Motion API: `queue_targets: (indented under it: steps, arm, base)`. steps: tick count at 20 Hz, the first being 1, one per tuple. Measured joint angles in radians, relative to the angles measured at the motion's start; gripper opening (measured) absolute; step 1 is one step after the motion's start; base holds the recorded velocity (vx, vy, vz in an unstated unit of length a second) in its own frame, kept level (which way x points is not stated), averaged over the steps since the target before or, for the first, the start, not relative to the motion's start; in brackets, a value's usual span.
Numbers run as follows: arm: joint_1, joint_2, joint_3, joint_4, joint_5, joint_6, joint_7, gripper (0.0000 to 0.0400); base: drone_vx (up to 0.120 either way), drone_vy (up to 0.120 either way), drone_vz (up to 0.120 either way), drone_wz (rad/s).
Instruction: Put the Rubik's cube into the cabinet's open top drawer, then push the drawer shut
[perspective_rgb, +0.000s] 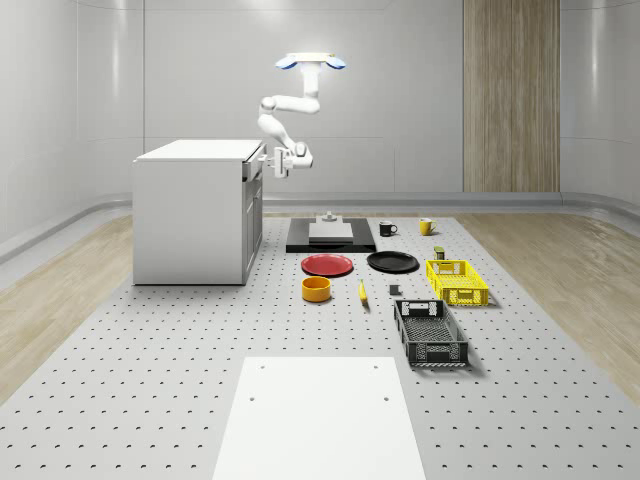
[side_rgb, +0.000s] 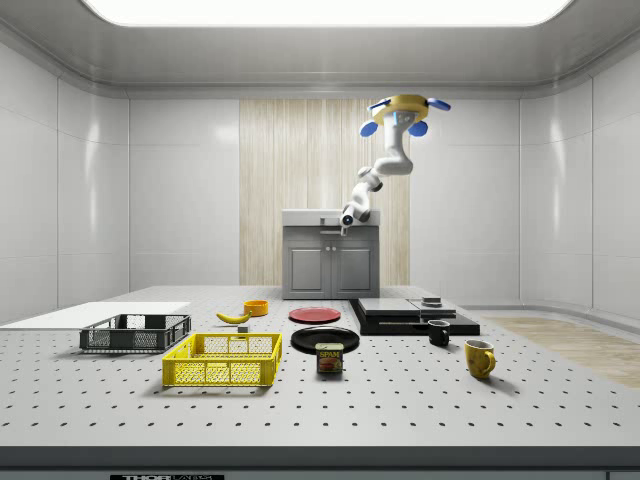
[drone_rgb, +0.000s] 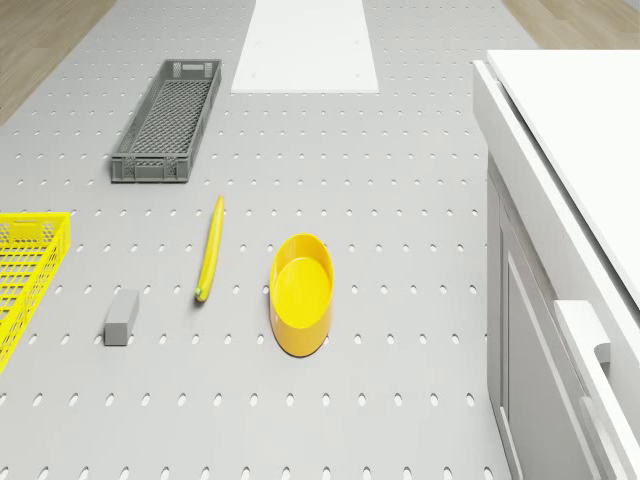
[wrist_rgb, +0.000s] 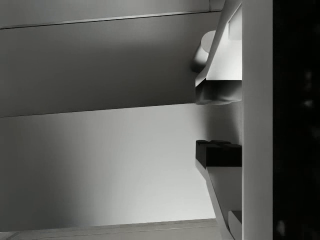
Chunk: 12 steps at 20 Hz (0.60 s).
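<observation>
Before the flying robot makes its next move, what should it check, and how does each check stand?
1. Drone in the air, off the cabinet: ok. The drone hovers beside the cabinet, higher than its top.
2. Hand at drawer height: ok. The hand is right at the top drawer.
3. Hand free: ok. The fingers stand apart with nothing between them.
4. Cube inside the drawer: cannot tell. The drawer's inside is hidden.
5. Drawer fully shut: cannot tell.
6. Nothing in the arm's way: ok. The yellow bowl and banana lie on the floor, well below.
</observation>
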Motion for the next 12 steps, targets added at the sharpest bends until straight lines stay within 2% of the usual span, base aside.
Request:
queue_targets:
  steps: [7,12]
  arm:
    - [0.019,-0.003,0.042,0.020,-0.031,0.023,-0.112,0.0105]
    - [0.026,-0.003,0.058,0.025,-0.041,0.030,-0.146,0.0105]
  base:
    - [0.000,0.114,0.000,0.000]
    - [0.000,0.000,0.000,0.000]
